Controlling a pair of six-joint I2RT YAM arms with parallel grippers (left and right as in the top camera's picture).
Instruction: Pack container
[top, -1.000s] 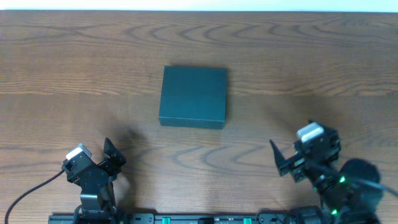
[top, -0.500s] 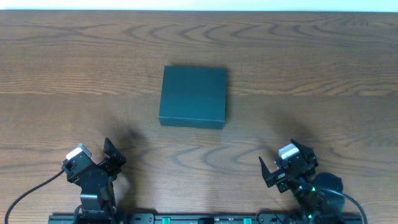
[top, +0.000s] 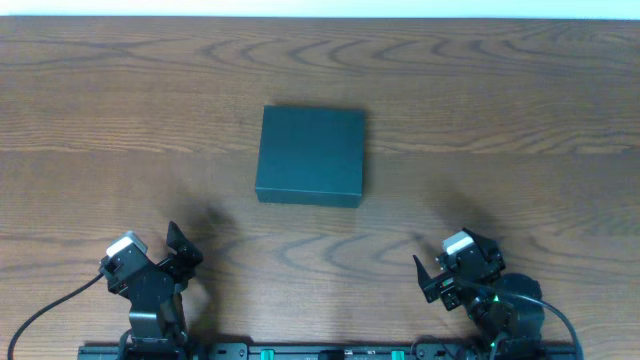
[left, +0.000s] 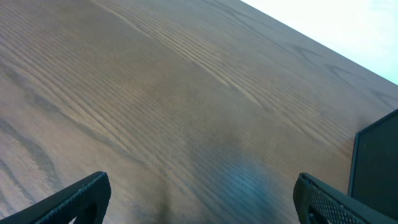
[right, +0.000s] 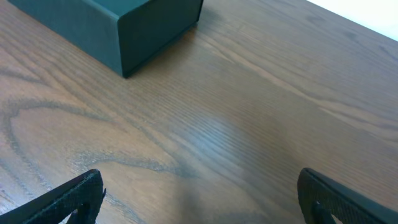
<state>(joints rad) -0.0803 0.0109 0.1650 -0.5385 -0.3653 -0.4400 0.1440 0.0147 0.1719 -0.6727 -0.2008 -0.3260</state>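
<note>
The container (top: 310, 155) is a dark teal-black rectangular box lying shut in the middle of the table. Its edge shows at the right of the left wrist view (left: 377, 163), and a corner shows at the top left of the right wrist view (right: 127, 25). My left gripper (top: 183, 246) sits near the front left edge, open, with bare wood between its fingers (left: 202, 184). My right gripper (top: 447, 272) sits near the front right, also open and holding nothing (right: 200, 180). Both are well short of the container.
The wooden table (top: 500, 110) stretches around the box on all sides. A black cable (top: 40, 310) trails from the left arm's wrist toward the front edge. A dark rail (top: 320, 351) runs along the front.
The right arm has come down toward the table, its gripper still open. The left arm and the container have not moved.
</note>
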